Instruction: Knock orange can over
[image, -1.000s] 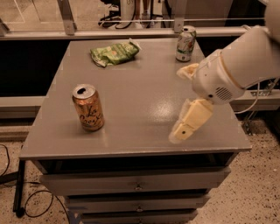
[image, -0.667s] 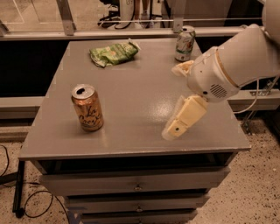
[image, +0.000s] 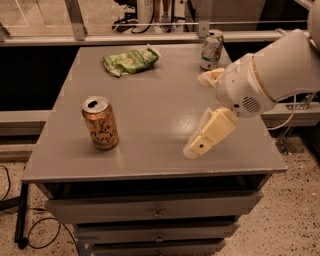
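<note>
The orange can (image: 100, 123) stands upright on the grey table (image: 160, 110), near its front left part. It is shiny orange-copper with dark cursive script and a silver top. My gripper (image: 196, 114) hangs over the right part of the table, well to the right of the can and apart from it. It is open and empty: one cream finger (image: 209, 134) points down-left near the table's front, the other finger (image: 210, 77) sits farther back. The white arm behind it covers the table's right edge.
A white-and-green can (image: 211, 50) stands upright at the back right of the table, just behind the gripper. A green snack bag (image: 131, 61) lies at the back, left of centre. Drawers sit under the tabletop. A rail runs behind the table.
The gripper has moved a little to the left, toward the orange can. The can, the bag and the white-and-green can have not moved.
</note>
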